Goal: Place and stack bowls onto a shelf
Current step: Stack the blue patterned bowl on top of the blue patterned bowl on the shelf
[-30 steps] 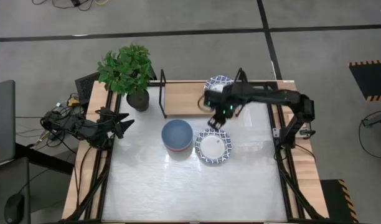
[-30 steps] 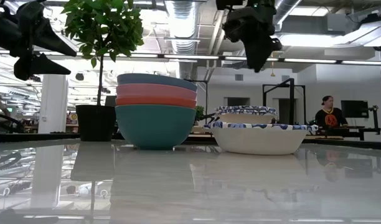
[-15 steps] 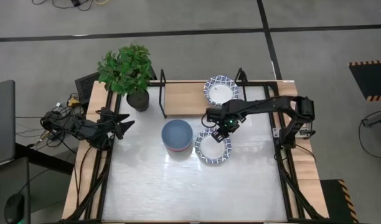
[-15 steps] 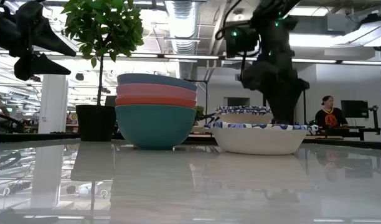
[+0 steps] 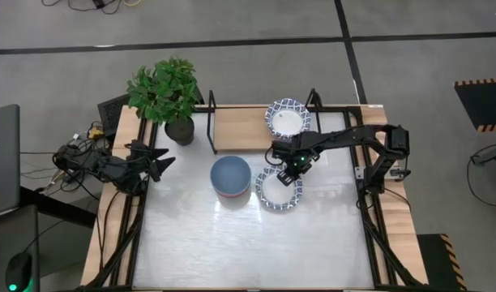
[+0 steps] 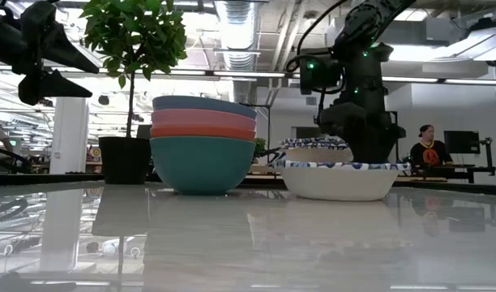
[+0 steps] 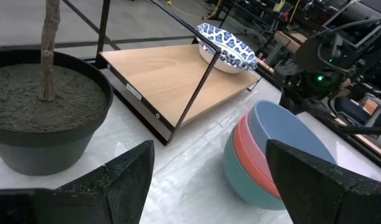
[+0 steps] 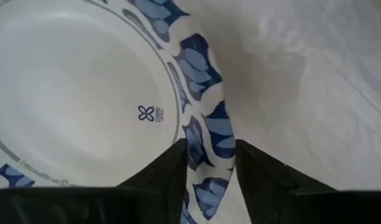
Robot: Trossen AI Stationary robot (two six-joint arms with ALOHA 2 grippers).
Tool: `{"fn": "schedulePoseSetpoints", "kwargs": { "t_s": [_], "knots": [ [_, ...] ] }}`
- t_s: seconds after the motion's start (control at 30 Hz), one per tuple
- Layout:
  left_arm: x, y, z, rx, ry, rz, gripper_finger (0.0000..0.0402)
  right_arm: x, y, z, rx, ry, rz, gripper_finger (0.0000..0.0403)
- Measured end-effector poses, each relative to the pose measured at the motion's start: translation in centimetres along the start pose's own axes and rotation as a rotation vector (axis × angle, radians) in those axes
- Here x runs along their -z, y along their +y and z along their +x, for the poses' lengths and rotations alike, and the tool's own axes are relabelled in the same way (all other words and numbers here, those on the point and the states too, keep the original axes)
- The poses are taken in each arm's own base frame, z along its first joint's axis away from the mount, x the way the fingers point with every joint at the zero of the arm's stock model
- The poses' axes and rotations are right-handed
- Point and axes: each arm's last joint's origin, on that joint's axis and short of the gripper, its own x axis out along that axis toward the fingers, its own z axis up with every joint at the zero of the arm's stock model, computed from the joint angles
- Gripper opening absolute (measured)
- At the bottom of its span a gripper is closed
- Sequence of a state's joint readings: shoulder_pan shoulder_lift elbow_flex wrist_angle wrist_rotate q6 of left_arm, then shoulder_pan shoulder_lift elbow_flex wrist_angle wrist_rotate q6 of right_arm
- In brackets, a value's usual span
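Right tool [image 8: 208,163] astride patterned bowl [image 8: 84,93] rim, small logo inside.

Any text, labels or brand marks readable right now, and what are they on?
Nothing reads clearly.
White bowl, inside: small flower-like mark with tiny print beside it, too small to read; more blurred print near its rim.
Shelf, front edge: small white label, unreadable.

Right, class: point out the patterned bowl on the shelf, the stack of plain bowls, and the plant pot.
patterned bowl on the shelf [image 5: 287,118]: high view, white inside.
stack of plain bowls [image 6: 203,143]: low view, side of the stack.
plant pot [image 7: 41,112]: left wrist view, soil surface.
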State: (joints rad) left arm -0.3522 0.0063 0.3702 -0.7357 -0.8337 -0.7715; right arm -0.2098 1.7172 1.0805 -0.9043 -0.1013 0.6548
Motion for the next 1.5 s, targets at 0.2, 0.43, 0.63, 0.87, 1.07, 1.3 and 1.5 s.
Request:
{"fn": "schedulePoseSetpoints", "kwargs": {
  "t_s": [0.2,0.43,0.63,0.87,1.07,1.3,1.5],
  "knots": [
    [0.0,0.0,0.0,-0.001,-0.001,0.000,0.0293,0.1,0.2,0.0,-0.004,0.001,-0.006,0.0082],
    [0.0,0.0,0.0,-0.003,-0.003,0.000,0.0293,0.0,0.4,-0.7,-0.030,0.011,-0.012,0.0021],
    [0.0,0.0,0.0,-0.003,-0.003,0.000,0.0293,-1.1,1.9,-4.3,-0.113,0.001,-0.088,0.0021],
    [0.0,0.0,0.0,-0.003,-0.003,0.000,0.0293,-3.3,2.9,-12.4,-0.195,-0.168,-0.237,0.0021],
    [0.0,0.0,0.0,-0.003,-0.003,0.000,0.0293,-4.8,-0.1,-18.6,-0.119,-0.314,-0.180,0.0021],
    [0.0,0.0,0.0,-0.004,-0.003,0.003,0.0293,-6.9,-6.1,-21.8,-0.027,-0.412,-0.013,0.0021],
    [0.0,0.0,0.0,-0.015,-0.014,0.003,0.0293,-8.6,-11.9,-22.2,-0.037,-0.425,0.136,0.0021]
  ]
}}
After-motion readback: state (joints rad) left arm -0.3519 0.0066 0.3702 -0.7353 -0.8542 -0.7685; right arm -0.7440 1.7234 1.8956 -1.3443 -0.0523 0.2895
